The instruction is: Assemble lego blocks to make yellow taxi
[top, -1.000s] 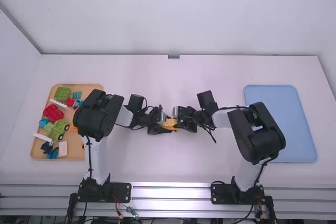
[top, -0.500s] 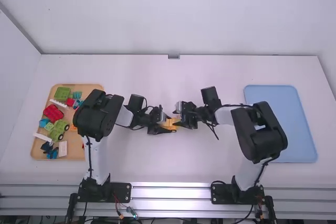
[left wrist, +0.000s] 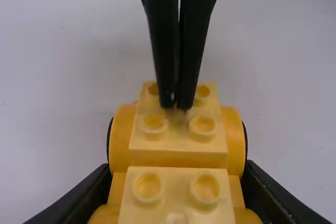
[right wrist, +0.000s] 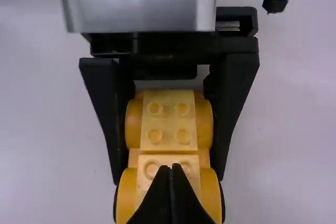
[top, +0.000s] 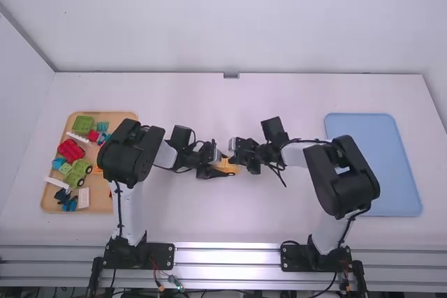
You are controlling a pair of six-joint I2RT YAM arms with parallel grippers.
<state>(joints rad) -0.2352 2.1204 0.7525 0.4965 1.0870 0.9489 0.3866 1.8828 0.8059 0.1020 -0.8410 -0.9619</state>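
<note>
Two pincers meet over a yellow toy (top: 225, 166) near the middle of the tabletop (top: 209, 214), with the left pincer (top: 229, 165) at its sides and the right pincer (top: 236, 160) just above it, in the high view. At left, red (top: 70, 149), green (top: 84, 124) and white (top: 84, 197) pieces sit with others in a wooden tray (top: 122, 114); at right lies a blue tray (top: 380, 165). In the left wrist view, the left pincer (left wrist: 176, 195) clamps the studded toy between its black fingers, one on each rounded side, while the right pincer's closed tips come down among the studs of the farther section. Seen in the right wrist view, the right pincer (right wrist: 169, 167) has its own fingers pressed together over one studded section, and the left pincer grips the toy from both sides.
</note>
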